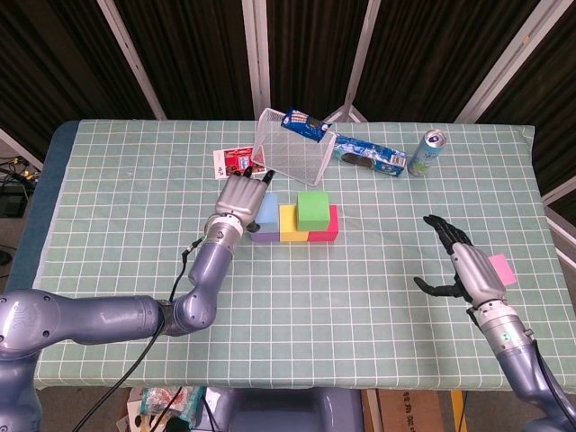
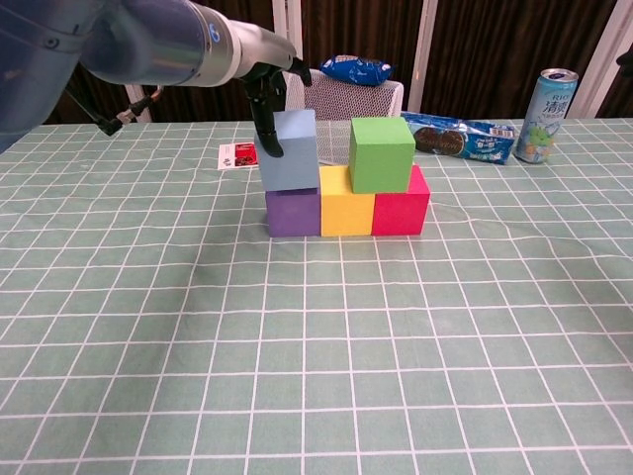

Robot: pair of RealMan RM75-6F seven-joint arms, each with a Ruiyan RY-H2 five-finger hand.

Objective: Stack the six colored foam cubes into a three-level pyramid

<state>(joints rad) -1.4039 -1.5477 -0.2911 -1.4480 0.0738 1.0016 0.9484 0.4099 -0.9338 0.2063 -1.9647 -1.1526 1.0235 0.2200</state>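
The light blue cube sits over the purple cube, left of centre in the chest view, gripped by the left hand. Second-level placement looks underway; next it seems to need shifting toward the green cube, then release. The right hand, lower right, hangs spread and empty.

A table covered in a green cloth with a white grid fills the scene. Behind it hang dark pleated curtains crossed by slanted pale metal bars.
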